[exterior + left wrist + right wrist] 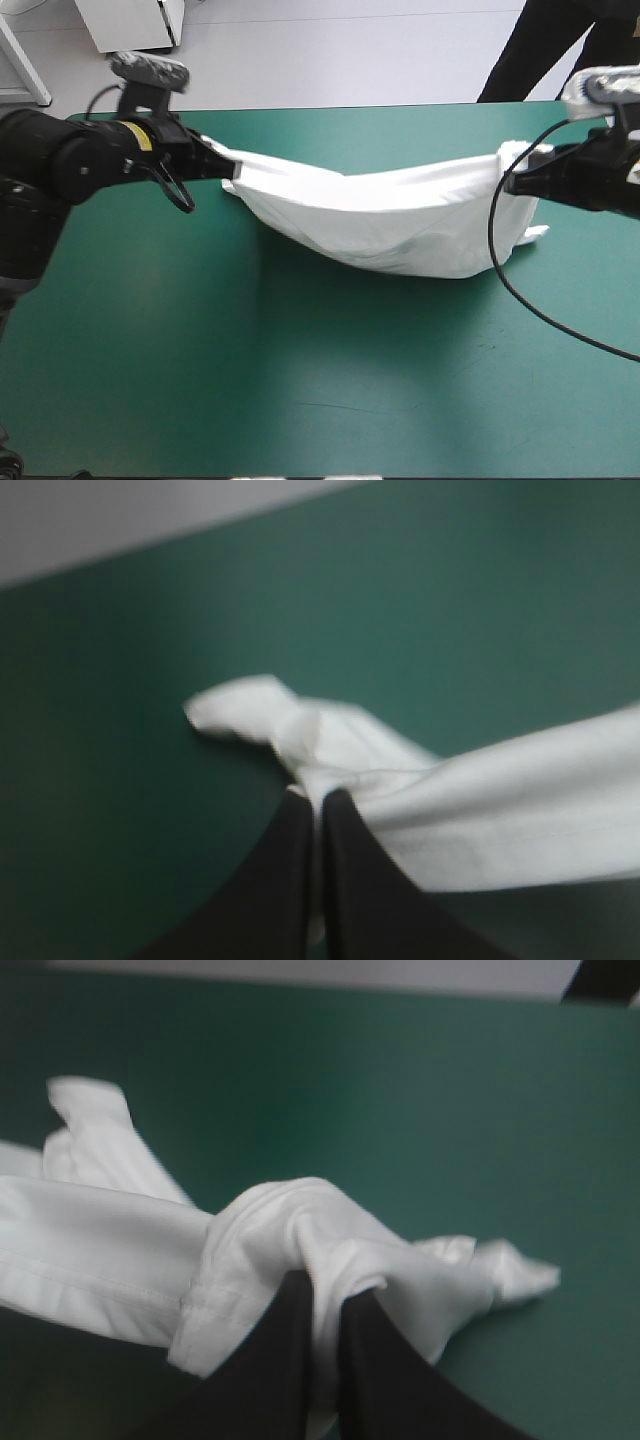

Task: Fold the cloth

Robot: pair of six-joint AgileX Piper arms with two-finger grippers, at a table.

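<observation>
T-shirt sags across the teal-green table, one end clamped in the left claw, the other in the right claw.

Teal-green table fills the view; pale grey floor at 12 o'clock, white cabinet at 11.

Hidden in the grips
White short-sleeved T-shirt: pinched edges hidden inside the black-finned left end effector and right end effector; sleeves indistinguishable.
</observation>
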